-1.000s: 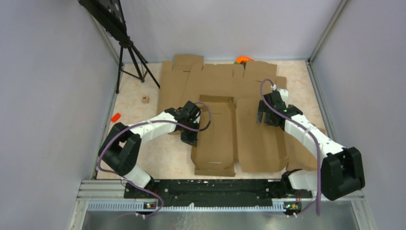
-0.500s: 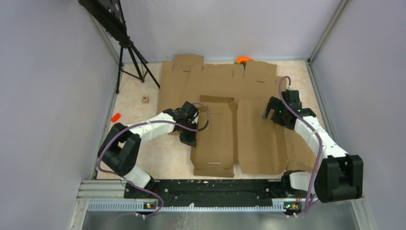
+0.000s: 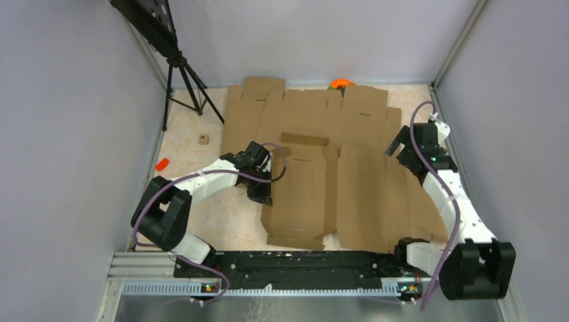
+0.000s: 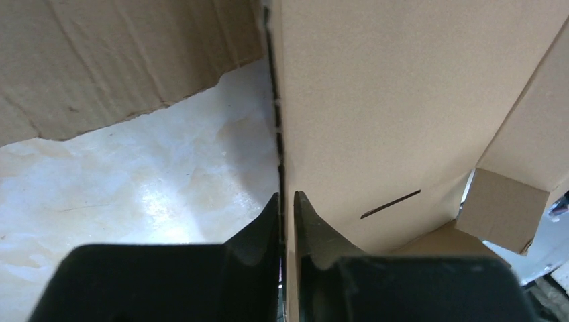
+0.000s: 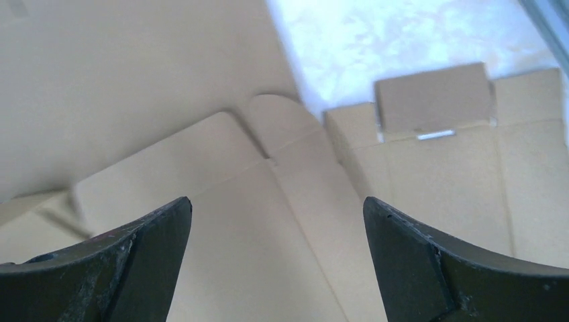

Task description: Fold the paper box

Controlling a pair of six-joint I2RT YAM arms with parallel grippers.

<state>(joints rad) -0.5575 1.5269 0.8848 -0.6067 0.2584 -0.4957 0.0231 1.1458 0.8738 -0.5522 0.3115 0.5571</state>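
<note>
The left gripper (image 4: 287,201) clamps the left edge of the paper box (image 3: 300,191), whose long axis runs near-to-far; the right gripper (image 5: 277,202) hangs spread wide, well apart rightward

Brown paper box (image 3: 298,194), cream marbled table (image 3: 184,144) (purple cables (image 3: 458,218))

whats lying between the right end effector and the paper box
A flat cardboard blank fills the stretch between the right end effector and the paper box. The top external view shows it.
</note>
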